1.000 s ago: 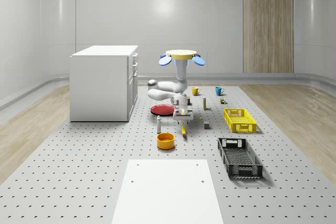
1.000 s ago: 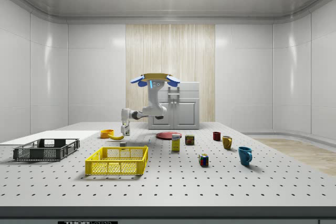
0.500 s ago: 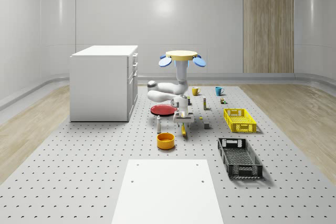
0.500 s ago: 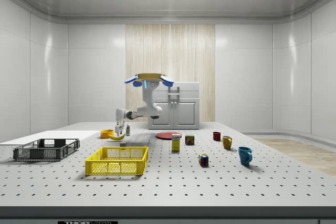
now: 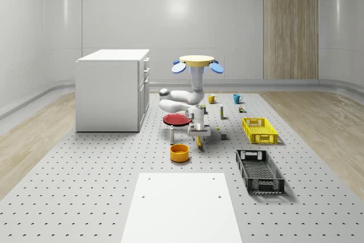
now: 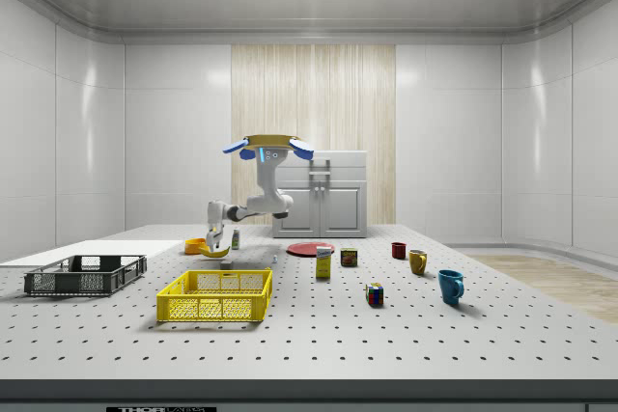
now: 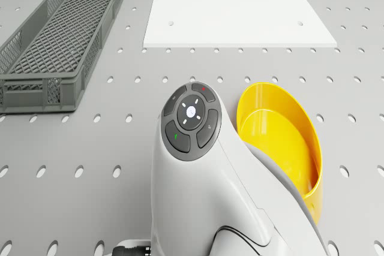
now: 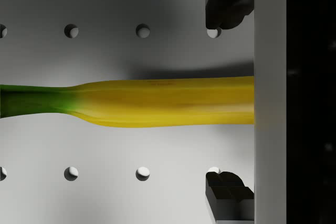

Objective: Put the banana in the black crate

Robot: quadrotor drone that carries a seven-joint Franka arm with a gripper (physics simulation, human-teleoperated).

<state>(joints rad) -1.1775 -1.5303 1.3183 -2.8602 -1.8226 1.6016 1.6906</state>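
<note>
I hover above the perforated table (image 5: 85,186) near its middle, my arm bent down so that my jaws (image 8: 229,98) hang spread wide just over the banana (image 8: 157,102), one fingertip (image 8: 227,4) on each side of it and neither touching it. The banana lies flat on the table between the yellow bowl (image 5: 179,152) and the yellow crate (image 5: 260,130), its green stem pointing away from my wrist. The risk I see is in the closing: the fruit is curved and tapered, and if I come down off-centre or close while the drone drifts, it could roll or swivel out from between the fingers, or I could catch it too near one end so it tips during the carry. The bowl sits close beside my arm, so a sideways sway could knock it. The black crate (image 7: 57,40) stands well apart beside the white sheet (image 7: 240,4), and its mesh floor looks bare. The bowl (image 7: 282,142) is bare inside too.
</note>
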